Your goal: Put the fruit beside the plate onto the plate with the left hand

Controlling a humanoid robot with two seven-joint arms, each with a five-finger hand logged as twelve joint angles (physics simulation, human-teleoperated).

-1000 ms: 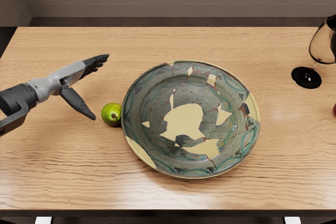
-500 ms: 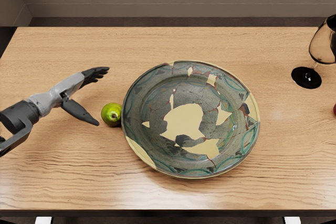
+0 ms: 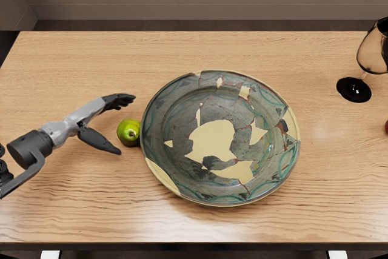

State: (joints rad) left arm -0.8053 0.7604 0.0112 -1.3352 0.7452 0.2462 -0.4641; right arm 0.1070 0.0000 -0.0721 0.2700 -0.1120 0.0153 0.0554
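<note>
Fruit [image 3: 128, 131]: small, round and green, with a paler yellow-green sheen on one side; it could be a small pear or an apple.
Fruit pose: sits on the table [image 3: 73, 210]; the stem end is too small to make out.
Fruit place: left half of the table, about midway between the far and near edges, right at the plate's left rim.
Plate [image 3: 182, 113]: large, round and shallow, with a grey-green glaze, teal lines and a crackled pattern broken by cream patches.
Plate pose: lies flat, face up.
Plate place: middle of the table, slightly closer to the near edge.
</note>
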